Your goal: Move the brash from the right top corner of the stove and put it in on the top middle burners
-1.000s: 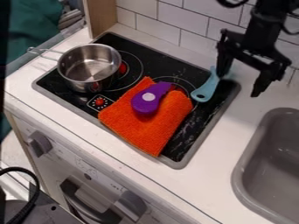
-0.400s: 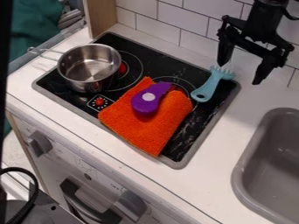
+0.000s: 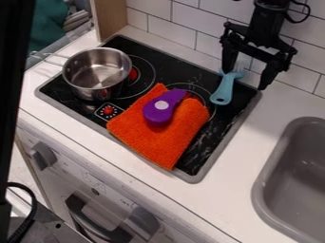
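As the claw [image 3: 245, 79] gapes wide, gripping nothing, blue brush [image 3: 226, 86] at right rear of stove [image 3: 202, 142]

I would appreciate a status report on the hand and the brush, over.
Hand open, over stove's top right corner. Blue brush there, head by one finger. Orange cloth, purple item on top, partly covering nearest burner.

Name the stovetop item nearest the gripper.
The light-blue brush, its bristled end beside the gripper; the purple object, orange cloth and metal pot are farther away.
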Robot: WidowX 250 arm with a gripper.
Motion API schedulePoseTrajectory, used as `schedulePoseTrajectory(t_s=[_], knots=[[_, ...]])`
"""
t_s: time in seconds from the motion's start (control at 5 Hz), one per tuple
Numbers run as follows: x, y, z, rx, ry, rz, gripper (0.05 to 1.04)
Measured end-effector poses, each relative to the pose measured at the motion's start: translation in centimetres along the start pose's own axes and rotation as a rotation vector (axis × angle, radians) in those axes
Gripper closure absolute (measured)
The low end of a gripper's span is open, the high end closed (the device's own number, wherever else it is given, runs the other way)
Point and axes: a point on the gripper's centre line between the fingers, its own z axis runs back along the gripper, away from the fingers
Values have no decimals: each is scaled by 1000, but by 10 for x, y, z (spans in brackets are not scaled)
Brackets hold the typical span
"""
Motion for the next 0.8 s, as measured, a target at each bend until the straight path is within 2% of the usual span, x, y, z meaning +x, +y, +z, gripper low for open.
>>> schedulePoseTrajectory(t_s=[0.6,0.8], knots=[[-8,9,2,2,-10,22,82],[-13,3,11,22,-40,-7,83]])
